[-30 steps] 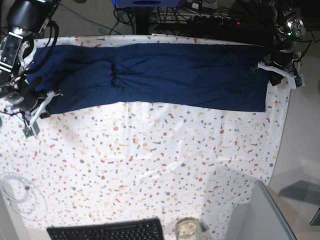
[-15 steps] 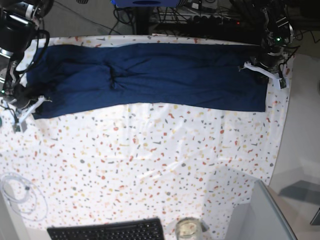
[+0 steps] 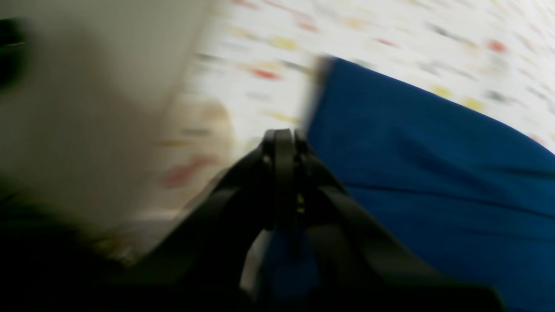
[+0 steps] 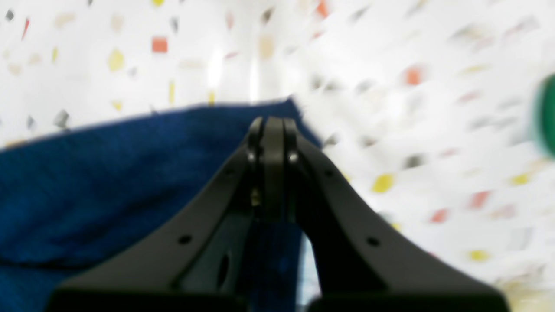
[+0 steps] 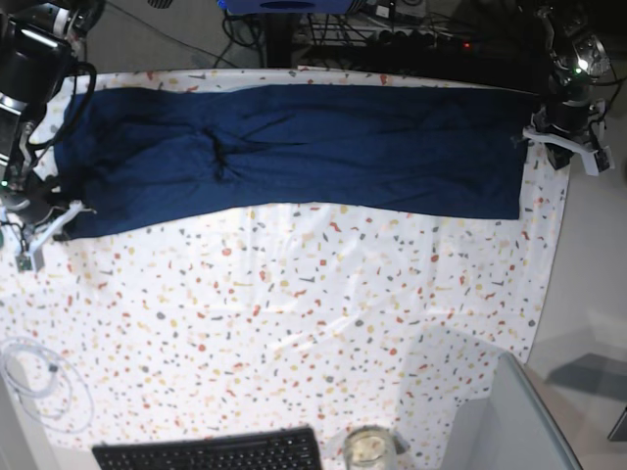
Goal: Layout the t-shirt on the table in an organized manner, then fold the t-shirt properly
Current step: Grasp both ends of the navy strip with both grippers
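Flat, wrinkly navy t-shirt [image 5: 323,147], speckled table [image 5: 294,323]

The dark navy soft-fabric t-shirt [image 5: 323,147] is seen matt and wrinkled; the white flecked tablecloth [image 5: 294,323] is shown smooth, faintly creased; the black plastic keyboard [image 5: 211,452] is rendered matt.

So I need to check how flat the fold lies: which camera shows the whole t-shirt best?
The base view: the t-shirt lies there as one long band across the far side of the table, edge to edge. Each wrist view, both blurred, shows only one corner of it behind shut jaws.
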`<control>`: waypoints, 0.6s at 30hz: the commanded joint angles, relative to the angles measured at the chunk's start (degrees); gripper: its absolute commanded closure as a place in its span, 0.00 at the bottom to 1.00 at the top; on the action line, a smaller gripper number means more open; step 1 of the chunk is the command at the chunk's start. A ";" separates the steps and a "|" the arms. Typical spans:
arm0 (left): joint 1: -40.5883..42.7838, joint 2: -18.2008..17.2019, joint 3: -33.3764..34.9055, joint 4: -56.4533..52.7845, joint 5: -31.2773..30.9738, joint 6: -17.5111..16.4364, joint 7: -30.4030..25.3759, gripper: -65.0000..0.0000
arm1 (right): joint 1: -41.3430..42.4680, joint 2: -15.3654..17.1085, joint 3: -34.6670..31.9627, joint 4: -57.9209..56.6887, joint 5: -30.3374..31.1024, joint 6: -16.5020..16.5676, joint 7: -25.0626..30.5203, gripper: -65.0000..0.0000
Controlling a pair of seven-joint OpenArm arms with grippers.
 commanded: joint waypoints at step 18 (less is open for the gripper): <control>-1.02 -10.37 -4.61 -18.29 -17.73 -25.00 -0.63 0.01 | -17.66 -10.23 -2.64 34.37 0.94 0.42 1.51 1.00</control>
